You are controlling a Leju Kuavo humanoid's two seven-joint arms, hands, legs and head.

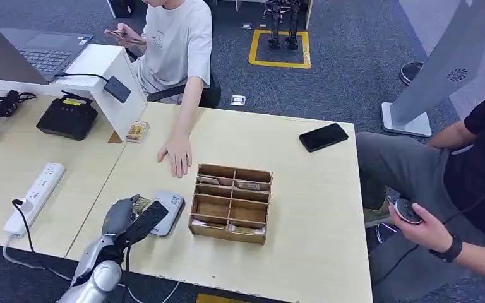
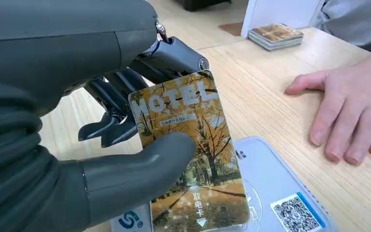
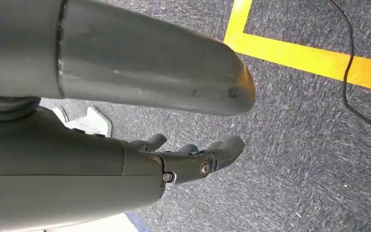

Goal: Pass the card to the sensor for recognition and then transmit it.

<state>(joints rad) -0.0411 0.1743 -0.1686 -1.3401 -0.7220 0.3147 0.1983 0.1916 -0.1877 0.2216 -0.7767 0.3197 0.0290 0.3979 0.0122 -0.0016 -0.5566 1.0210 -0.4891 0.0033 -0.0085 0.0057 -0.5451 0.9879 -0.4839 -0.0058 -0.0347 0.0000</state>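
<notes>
at the lower left of the head view the left hand (image 1: pixel 132 218) grips the card (image 2: pixel 188 150) between thumb and fingers, just over the grey sensor (image 1: pixel 169 211). a person's hand (image 1: pixel 177 153) rests flat on the table (image 1: pixel 316 208) nearby. in the middle sits a wooden box (image 1: pixel 230 203) with little sections, and cards lie in several. the right hand (image 3: pixel 193 157) hangs over the carpet, fingers apart, holding nothing.

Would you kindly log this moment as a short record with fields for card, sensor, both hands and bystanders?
card: hotel card, pinched by the left hand
sensor: grey reader on the table, just under the card
right hand: right hand hangs over carpet, holding nothing
bystanders: a person's hand rests flat beside the wooden organiser
</notes>
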